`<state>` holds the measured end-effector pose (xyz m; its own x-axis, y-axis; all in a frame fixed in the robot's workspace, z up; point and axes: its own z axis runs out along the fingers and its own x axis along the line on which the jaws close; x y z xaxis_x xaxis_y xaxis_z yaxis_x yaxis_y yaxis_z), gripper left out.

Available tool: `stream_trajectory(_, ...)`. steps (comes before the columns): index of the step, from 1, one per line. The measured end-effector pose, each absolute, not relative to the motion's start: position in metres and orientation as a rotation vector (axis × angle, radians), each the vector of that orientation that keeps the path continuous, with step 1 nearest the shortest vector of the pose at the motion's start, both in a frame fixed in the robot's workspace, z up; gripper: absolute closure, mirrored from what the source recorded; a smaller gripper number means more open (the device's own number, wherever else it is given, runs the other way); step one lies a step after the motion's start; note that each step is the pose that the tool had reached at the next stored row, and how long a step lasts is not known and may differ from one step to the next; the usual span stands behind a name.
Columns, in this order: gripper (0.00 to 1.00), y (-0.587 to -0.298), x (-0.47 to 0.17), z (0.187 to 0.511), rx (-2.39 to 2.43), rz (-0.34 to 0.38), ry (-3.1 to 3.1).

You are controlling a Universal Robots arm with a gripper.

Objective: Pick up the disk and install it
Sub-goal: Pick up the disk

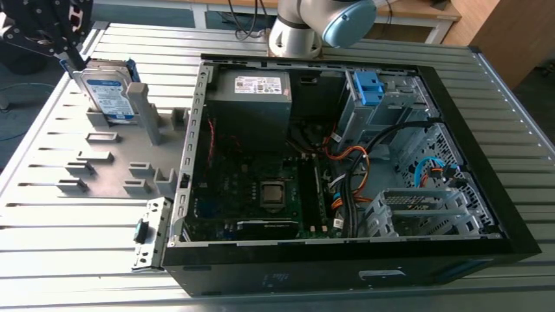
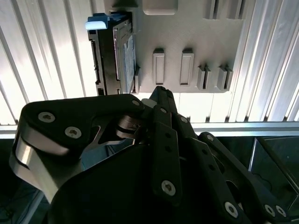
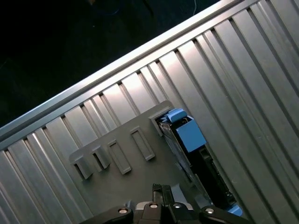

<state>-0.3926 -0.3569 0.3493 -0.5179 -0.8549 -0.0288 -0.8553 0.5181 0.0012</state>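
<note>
The disk [image 1: 108,96], silver with a white-and-blue label and a blue bracket, stands on edge in a slot at the far end of the grey fixture plate [image 1: 117,162], at the exterior view's left. My black gripper [image 1: 66,60] hangs just above and beside the disk's top corner, apart from it, shut with nothing in it. In the second wrist view the disk [image 2: 117,56] lies past the gripper [image 2: 152,95]. In the first wrist view the blue-capped disk [image 3: 189,135] sits just beyond the gripper [image 3: 163,192].
An open black computer case [image 1: 485,195] lies at the exterior view's right, holding a grey power supply box [image 1: 251,97], a motherboard, cables and a drive cage with a light-blue clip [image 1: 368,88]. The fixture plate carries several upright holders. The ribbed metal table [image 1: 69,221] ends close behind the disk.
</note>
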Motion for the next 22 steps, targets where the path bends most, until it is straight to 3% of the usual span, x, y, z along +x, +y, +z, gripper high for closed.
stream_trajectory(22,0.89,-0.3569,-0.3926,0.3494,-1.671,0.026,2.632)
